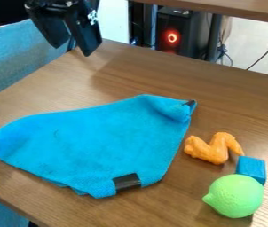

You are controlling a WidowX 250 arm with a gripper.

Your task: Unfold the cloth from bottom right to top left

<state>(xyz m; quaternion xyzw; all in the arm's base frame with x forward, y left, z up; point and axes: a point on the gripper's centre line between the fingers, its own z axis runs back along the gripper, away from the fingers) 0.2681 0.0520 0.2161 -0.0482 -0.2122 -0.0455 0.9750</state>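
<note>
Cloth from fingers: the cloth [95, 146] lay on the surface [231, 88], on the camera side of the fingers [84, 35] and well apart from them, most of it toward the view's right.
Long axis: it ran across the view below the fingers, from a corner down and left of them to a raised, curled corner down and right of them.
Fingers: parted, with a gap between the tips and no cloth in it; they hung past the cloth's far edge, tips down.
Nearer arm: the only one, coming in over the far left.
Black patch: this patch [126, 181], at the lower right corner, sat on the cloth's far side from the fingers.
Layers: a second edge peeped out under the near rim, so the cloth was probably folded.
Coming move: it seemed to call for crossing the cloth toward the camera, pinching only the upper layer by the patch, then drawing it back toward the fingers' present place.
Risk: both layers might have come up together.
</note>
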